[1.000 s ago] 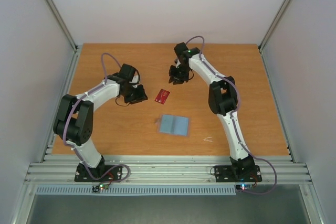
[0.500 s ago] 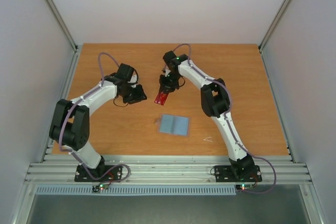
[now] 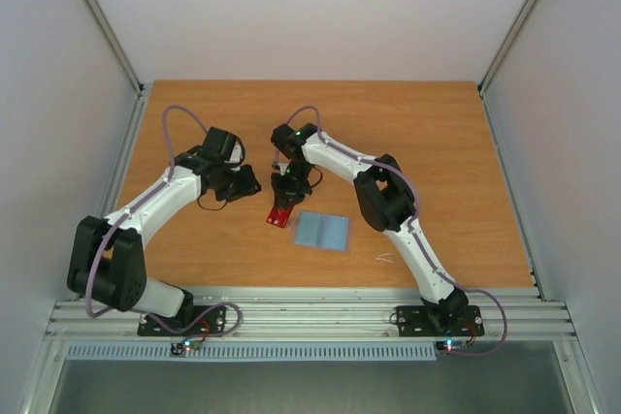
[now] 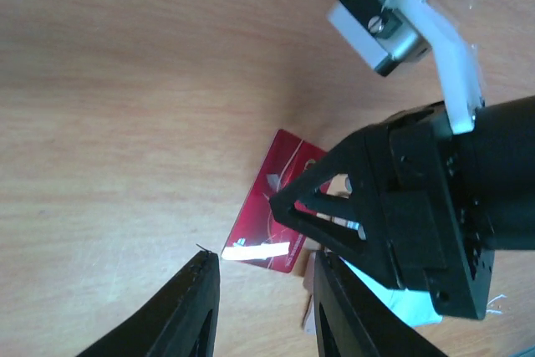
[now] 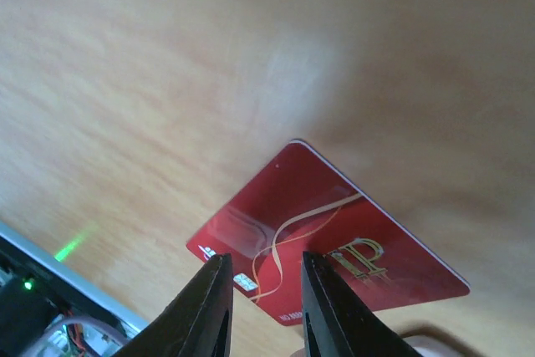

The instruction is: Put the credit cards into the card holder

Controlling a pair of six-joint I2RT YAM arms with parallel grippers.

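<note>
One red card (image 5: 334,206) lies flat on the wood tabletop (image 3: 437,143), approx in the middle. Its gold curly lines & letters face up.

The R gripper (image 5: 266,261) is right over the card, pointing down. Its two fingers are close together w/ only a narrow gap btwn them, & the card shows through that gap. In the L wrist view the black fingertips come down onto the card. Can't tell if they press on it or just touch it. The card is not pinched btwn the fingers; it lies flat under them.

The card holder (image 3: 321,231) lies flat too, light blue side up. It is just beside the red card, on the card's R side & a bit nearer the arm bases. Card & holder are v. close; can't tell if they touch. In the L wrist view a bit of the light blue shows under the R gripper.

The L gripper (image 4: 263,261) is to the L of the card, near it but apart, & it points toward the card. Its fingers also have a narrow gap & hold nothing.

A tiny white scrap (image 3: 385,258) lies on the tabletop to the R of the holder, nearer the front edge & well apart from both grippers.
</note>
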